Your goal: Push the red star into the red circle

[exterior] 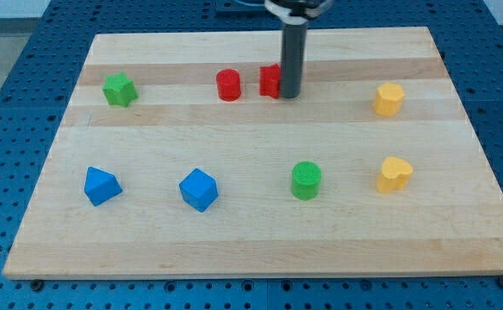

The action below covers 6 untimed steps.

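The red circle [228, 84] stands on the wooden board near the view's top, left of centre. The red star [270, 81] sits just to its right, with a small gap between them; the rod hides the star's right side. My tip [290, 95] is down on the board, right against the star's right side. The rod rises straight up from there out of the view's top.
A green star [120, 89] is at the top left. A yellow hexagon block [388, 99] is at the right. Along the bottom row lie a blue block [102, 186], a blue cube [199, 189], a green cylinder [306, 180] and a yellow heart [394, 174].
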Available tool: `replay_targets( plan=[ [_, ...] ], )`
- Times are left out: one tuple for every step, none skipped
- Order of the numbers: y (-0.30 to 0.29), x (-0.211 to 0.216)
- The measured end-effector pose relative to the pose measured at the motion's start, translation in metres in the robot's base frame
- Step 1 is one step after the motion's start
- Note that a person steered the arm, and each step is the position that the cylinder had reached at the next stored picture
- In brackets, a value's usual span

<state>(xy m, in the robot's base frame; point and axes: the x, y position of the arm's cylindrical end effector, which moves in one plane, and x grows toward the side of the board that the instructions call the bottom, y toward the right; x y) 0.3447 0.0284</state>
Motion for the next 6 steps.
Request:
replay_targets(
  plan=[
    [0.022,0.000],
    [0.074,-0.002],
    [0.080,-0.015],
    [0.068,-0.030],
    [0.039,-0.040],
    [0.010,-0.040]
  ],
)
